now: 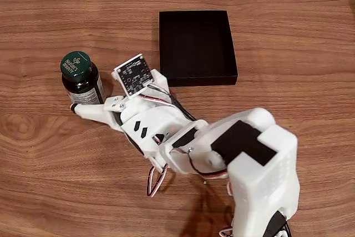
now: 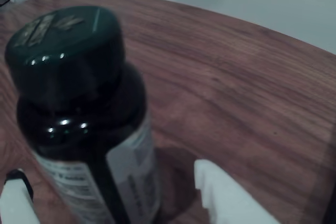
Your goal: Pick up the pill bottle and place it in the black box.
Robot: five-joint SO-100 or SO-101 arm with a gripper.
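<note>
Glossy dark glass pill bottle [image 2: 84,145]; matte black box [image 1: 196,46]; wood-grain table [image 1: 288,70].

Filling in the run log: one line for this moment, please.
phase: grasp approach | gripper: open, straddling pill bottle | bottle: upright on table | black box: empty

The pill bottle [image 2: 79,114] fills the left of the frame, upright on the wooden table [image 2: 236,87]. The gripper [image 2: 113,195] straddles it, white fingers [image 2: 226,198] at the bottom edge.
</note>
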